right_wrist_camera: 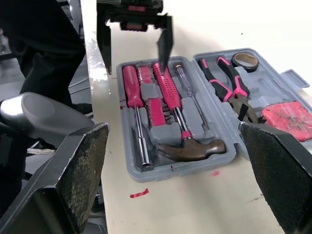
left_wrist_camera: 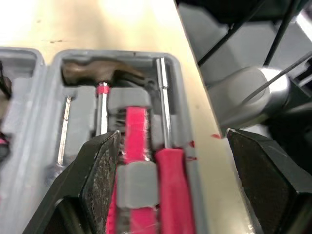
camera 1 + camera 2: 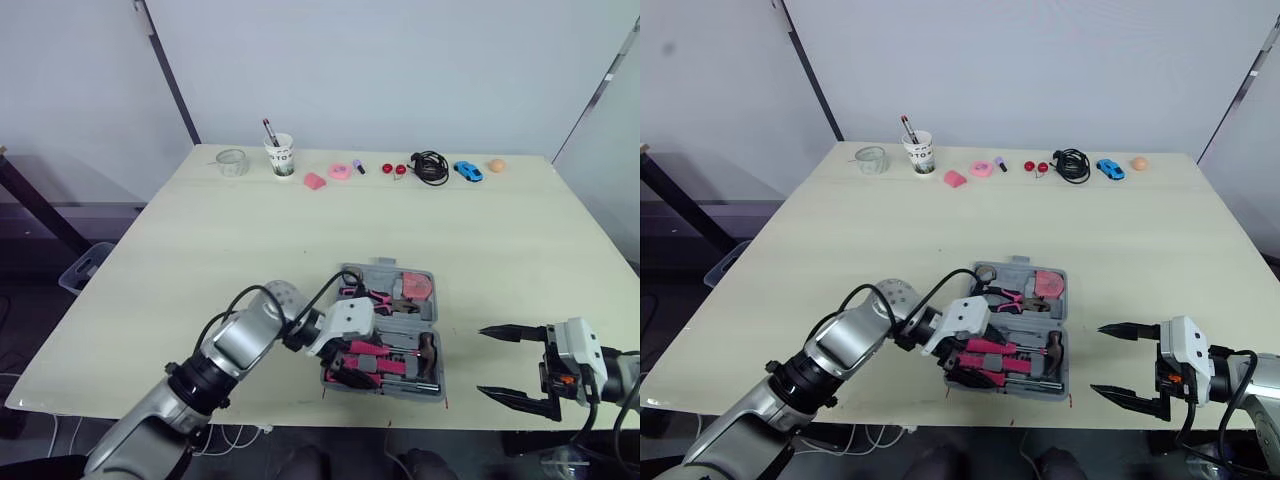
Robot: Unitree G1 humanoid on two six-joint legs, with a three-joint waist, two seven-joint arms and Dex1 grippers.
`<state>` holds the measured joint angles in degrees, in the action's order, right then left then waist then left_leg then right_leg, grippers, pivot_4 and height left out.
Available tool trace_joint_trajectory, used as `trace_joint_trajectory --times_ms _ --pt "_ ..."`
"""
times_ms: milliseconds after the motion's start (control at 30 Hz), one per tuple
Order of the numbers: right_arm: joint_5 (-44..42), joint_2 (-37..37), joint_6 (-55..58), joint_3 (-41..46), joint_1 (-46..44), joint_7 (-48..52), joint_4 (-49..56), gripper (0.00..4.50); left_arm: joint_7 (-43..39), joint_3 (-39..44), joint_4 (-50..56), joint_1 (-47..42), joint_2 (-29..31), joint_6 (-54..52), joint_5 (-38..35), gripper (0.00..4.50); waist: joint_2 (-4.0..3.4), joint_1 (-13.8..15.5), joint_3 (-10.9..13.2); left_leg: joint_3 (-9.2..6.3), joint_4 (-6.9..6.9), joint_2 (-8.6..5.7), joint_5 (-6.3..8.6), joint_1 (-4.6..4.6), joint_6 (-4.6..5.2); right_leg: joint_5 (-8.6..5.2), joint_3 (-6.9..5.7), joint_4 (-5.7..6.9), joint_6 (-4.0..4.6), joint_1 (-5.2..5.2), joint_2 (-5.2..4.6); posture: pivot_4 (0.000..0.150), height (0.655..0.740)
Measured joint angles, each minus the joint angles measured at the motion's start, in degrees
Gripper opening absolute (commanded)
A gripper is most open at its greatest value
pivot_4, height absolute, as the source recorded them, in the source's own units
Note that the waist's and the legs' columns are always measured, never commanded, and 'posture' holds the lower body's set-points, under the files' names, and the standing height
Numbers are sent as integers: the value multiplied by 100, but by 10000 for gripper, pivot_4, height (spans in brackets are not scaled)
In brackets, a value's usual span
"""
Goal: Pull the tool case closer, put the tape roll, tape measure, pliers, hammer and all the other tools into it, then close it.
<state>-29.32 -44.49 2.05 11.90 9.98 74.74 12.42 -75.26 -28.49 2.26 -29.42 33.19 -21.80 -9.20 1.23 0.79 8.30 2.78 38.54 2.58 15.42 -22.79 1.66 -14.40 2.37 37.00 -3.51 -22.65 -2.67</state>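
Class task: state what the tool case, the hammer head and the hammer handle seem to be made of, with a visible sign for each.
Tool case: likely moulded plastic, matt grey with shaped recesses. Hammer head: probably metal, dark with dull sheen. Hammer handle: pink textured grip, rubber or plastic.

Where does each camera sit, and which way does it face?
Eye views: on the head, looking down at the table; both arms show, left claw over the tool case, right claw beside it.
Left wrist view: left arm, looking past its open claw at the hammer.
Right wrist view: right arm, facing the tool case past its open claw.
Shared: both wrist views show the hammer.
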Motion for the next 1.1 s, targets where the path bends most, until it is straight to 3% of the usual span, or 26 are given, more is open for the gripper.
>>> trace_joint_trajectory --times_ms 100,200,500,1100 --pt "8 29 -42 -29 -31 -6 -6 45000 -155 216 -429 139 -137 604 -166 10198 1 8 0 2 3 0 0 -3 0 0 -1 0 0 0 0 1500 7400" --pt "27 61 -96 -72 -37 -16 -33 45000 -230 303 -771 140 -275 975 -194 864 1 5 0 2 4 -1 0 -3 0 0 -1 0 0 1 0 1500 7400" --pt "44 92 -145 -90 -11 -38 -76 45000 -350 197 -1681 140 -683 1981 160 864 0 3 0 2 3 -1 0 -3 0 1 -1 0 -1 1 0 1500 7400" --pt "95 92 -239 -83 102 -156 -77 45000 -326 -15 -2490 56 -960 2713 570 864 -8 1 -16 1 3 -1 0 7 0 1 -1 0 -1 12 0 1500 7400"
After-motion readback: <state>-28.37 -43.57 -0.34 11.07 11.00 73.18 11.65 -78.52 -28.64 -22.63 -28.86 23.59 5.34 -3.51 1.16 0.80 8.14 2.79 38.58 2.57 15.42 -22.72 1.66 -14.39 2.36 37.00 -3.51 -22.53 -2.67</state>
